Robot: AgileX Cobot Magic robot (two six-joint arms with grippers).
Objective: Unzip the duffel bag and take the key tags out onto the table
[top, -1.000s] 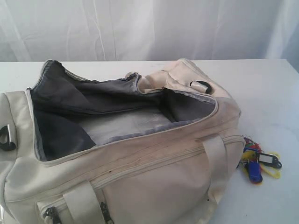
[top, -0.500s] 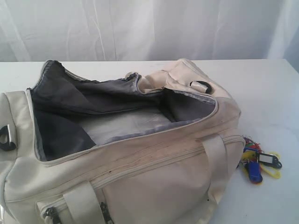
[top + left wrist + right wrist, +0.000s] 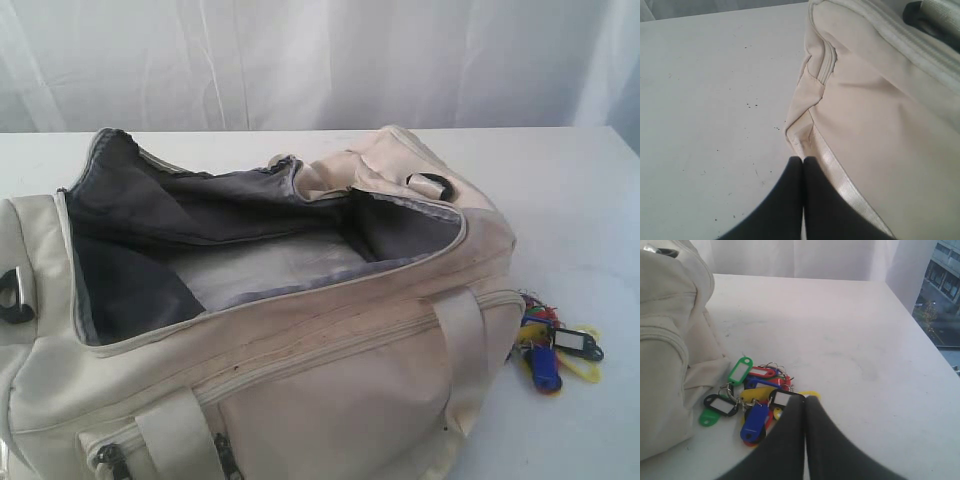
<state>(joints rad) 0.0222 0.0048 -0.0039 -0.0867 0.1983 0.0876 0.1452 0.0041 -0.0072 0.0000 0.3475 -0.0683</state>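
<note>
On the white table, the duffel bag fills the near left part. It is a long bag lying on its bottom. Its long way runs from the left edge toward the far right corner, a bit slanted. The top zip is undone and the mouth gapes wide, facing up. You can see the grey lining inside. Nothing shows on the floor of the bag. A cream handle hangs down the front side near the right end, and dark zip pulls sit on the front pocket low on the left.

The key tags are out of the bag. They lie flat on the table just beside the bag's right end, between the bag and the right edge. In the right wrist view the bunch shows red, blue, yellow, green and black tags fanned out every which way, so the pile has no clear long way.

The right gripper has its two black fingers pressed together with nothing between them. Its tip is well above the height of the key tags and does not touch them.

The left gripper is pinched together too, holding nothing. It is at the bag's left end, low by the seam. I cannot tell if it touches the cloth.

Neither gripper shows in the exterior view.
</note>
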